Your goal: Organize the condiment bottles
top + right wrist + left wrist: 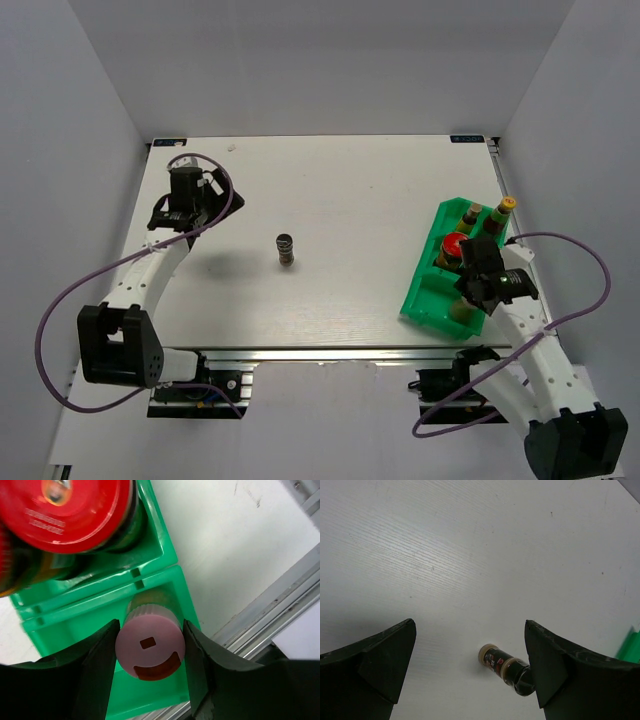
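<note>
Right gripper (150, 652) clamps the pink-capped jar (150, 645) at the green bin's (167, 582) nearest compartment.
The fingers pinch only the cap, so a tilted release could topple the jar. The left gripper (470, 650) hangs spread and empty, and the small dark bottle (286, 248) stands mid-table.

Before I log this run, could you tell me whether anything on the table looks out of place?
Yes: one small bottle sits alone mid-table, far from the green bin at the right edge, where the other bottles are gathered. Nothing looks spilled or broken.
</note>
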Robot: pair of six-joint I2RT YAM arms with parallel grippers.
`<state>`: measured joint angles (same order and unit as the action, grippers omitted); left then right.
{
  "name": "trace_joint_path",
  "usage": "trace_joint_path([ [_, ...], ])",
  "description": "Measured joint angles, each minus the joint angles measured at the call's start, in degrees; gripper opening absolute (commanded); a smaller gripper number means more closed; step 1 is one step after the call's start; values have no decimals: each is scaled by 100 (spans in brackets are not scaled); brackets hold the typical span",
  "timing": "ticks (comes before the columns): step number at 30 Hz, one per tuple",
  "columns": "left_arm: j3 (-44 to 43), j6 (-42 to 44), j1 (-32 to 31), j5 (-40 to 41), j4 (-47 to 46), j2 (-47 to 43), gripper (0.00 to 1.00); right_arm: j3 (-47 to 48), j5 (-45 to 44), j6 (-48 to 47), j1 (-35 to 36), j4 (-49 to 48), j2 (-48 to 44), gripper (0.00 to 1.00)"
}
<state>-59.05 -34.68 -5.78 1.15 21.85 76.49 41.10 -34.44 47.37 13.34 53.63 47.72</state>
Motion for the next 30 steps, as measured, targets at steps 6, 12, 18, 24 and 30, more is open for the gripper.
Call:
trace_joint_path([
  [6, -17, 22, 0, 44, 37, 138, 98, -299, 509, -459, -402, -468, -142, 27],
  [12, -50, 20, 0, 101, 42, 149, 98, -352, 772, -649, -413, -568, -280, 73],
  [18, -66, 17, 0, 83, 42, 153, 98, -107, 1001, -798, -417, -411, -442, 89],
  [24, -114, -35, -31, -463, 42, 308, 98, 647, 1071, -955, -424, -212, -520, 89],
  [30, -162, -72, -509, -892, 170, 623, 98, 1187, 1080, -1353, -424, -33, -748, 89],
])
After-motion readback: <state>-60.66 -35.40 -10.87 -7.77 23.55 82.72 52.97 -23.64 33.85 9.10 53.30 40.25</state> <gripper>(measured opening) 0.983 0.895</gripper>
